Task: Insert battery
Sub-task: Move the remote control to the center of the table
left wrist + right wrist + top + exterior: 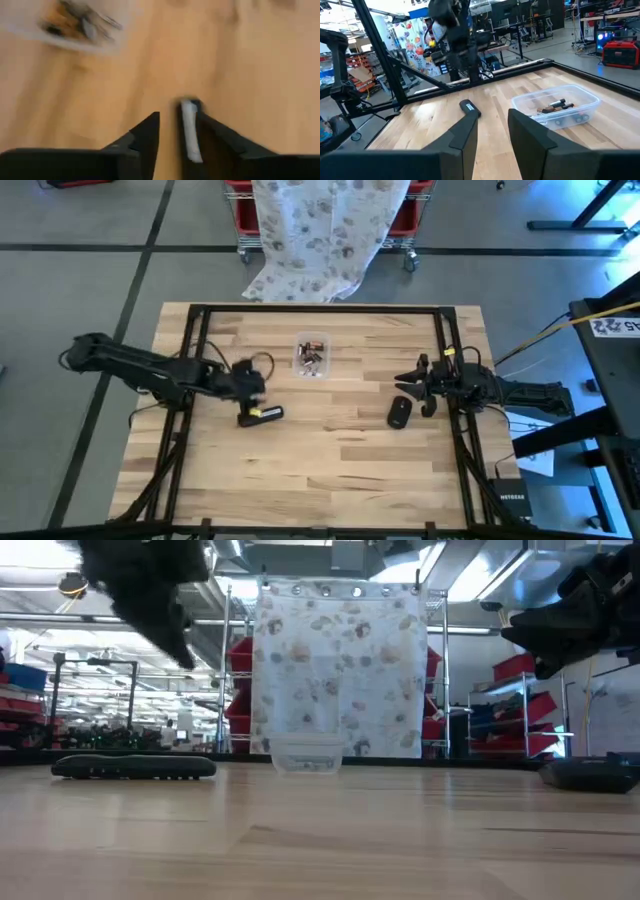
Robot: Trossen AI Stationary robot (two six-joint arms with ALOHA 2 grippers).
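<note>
I had the left gripper (248, 385) above the remote (262, 415), left of centre, its fingers slightly apart with the remote's white label below them. The battery tub (312, 354) sat farther back at mid-table. The right gripper (425, 385) waited open and empty by the computer mouse (399, 412) on the right. Bare wood (330, 460) nearer me gave ample room; the frame rails stood well clear.
</note>
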